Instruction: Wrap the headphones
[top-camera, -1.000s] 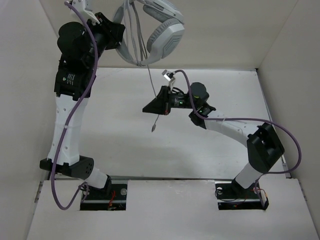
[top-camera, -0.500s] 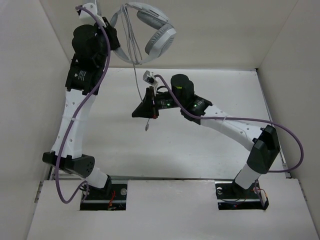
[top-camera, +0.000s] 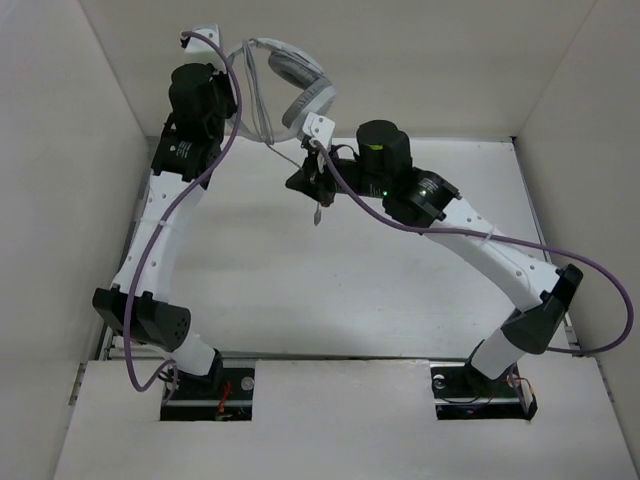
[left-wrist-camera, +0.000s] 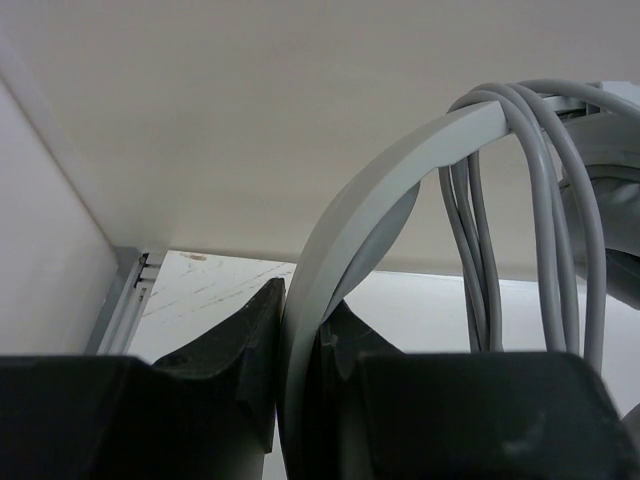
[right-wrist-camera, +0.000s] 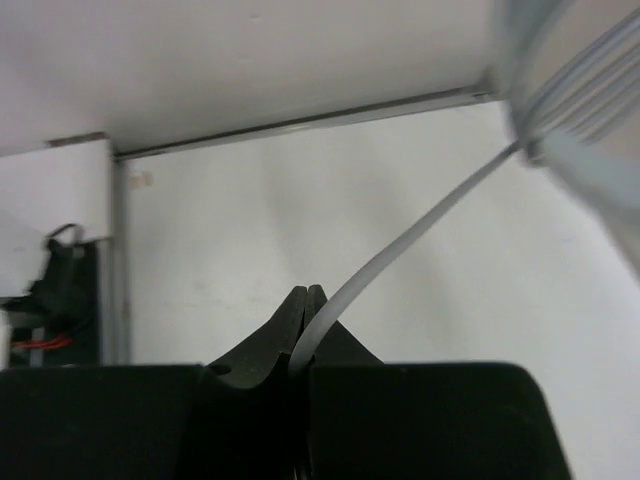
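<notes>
Inspection finding: the headphones (top-camera: 297, 85) hang high above the white surface (top-camera: 260, 290), close to the back wall (top-camera: 420, 60). The left pincer (left-wrist-camera: 300, 335) is clamped on the headband (left-wrist-camera: 350, 225), with one dark jaw pressing on each side of the band. Several loops of the thin grey cable (left-wrist-camera: 470, 260) drape over the headband just beside that grip. Below the headphones, the right pincer (right-wrist-camera: 305, 300) is closed on a taut stretch of that cable. The cable's free end appears to dangle beneath the right pincer, but it is too small to confirm.
</notes>
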